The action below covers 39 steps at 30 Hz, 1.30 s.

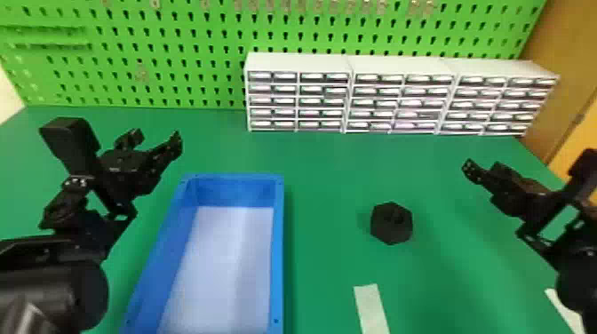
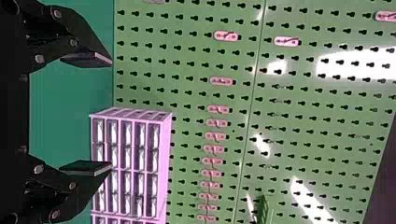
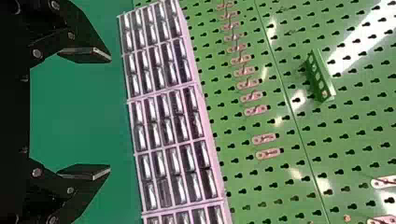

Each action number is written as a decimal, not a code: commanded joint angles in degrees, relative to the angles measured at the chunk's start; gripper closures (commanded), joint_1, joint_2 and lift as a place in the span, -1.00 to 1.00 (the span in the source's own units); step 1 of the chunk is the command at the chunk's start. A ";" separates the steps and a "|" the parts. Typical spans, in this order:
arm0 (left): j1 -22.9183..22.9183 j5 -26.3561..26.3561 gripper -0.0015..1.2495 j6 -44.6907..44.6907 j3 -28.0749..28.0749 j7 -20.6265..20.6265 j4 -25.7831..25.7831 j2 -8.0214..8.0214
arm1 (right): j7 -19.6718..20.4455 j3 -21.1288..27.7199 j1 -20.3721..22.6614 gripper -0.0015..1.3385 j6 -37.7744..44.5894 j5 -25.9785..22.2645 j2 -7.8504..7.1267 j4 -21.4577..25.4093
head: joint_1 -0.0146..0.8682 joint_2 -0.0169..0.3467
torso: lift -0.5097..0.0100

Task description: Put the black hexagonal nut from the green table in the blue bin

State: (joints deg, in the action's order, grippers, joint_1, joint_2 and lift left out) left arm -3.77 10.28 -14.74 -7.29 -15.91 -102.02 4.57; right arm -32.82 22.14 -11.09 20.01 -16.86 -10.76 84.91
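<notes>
Head view shows the black hexagonal nut point(image 1: 392, 228) outside the blue bin point(image 1: 278, 248).

Smooth, plastic-looking blue bin point(image 1: 278, 248)

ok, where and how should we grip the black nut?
Nut: I'd pinch two opposite flats, coming from above with the open right tool. It seems to lie hex face up, and nothing touches its sides.
</notes>
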 commanded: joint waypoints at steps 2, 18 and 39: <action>0.08 0.00 -0.25 0.06 -0.09 0.00 -0.02 0.00 | 1.09 0.01 -0.33 -0.36 4.51 1.48 -0.57 2.37 | 0.60 -0.86 | 0.59; 0.17 0.00 -0.25 -0.03 -0.01 0.00 -0.02 0.00 | 12.43 -1.92 -1.83 -0.36 23.50 -5.37 -1.45 10.89 | 0.60 -0.86 | 0.59; 0.26 0.27 -0.25 0.06 -0.09 0.00 -0.02 0.00 | 19.81 -4.21 -7.36 -0.36 45.38 -5.46 -2.68 18.10 | 0.60 -0.86 | 0.59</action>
State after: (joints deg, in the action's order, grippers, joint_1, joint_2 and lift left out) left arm -3.51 10.54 -14.69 -7.47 -15.91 -102.04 4.57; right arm -13.05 18.09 -16.99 60.90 -23.91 -13.63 102.17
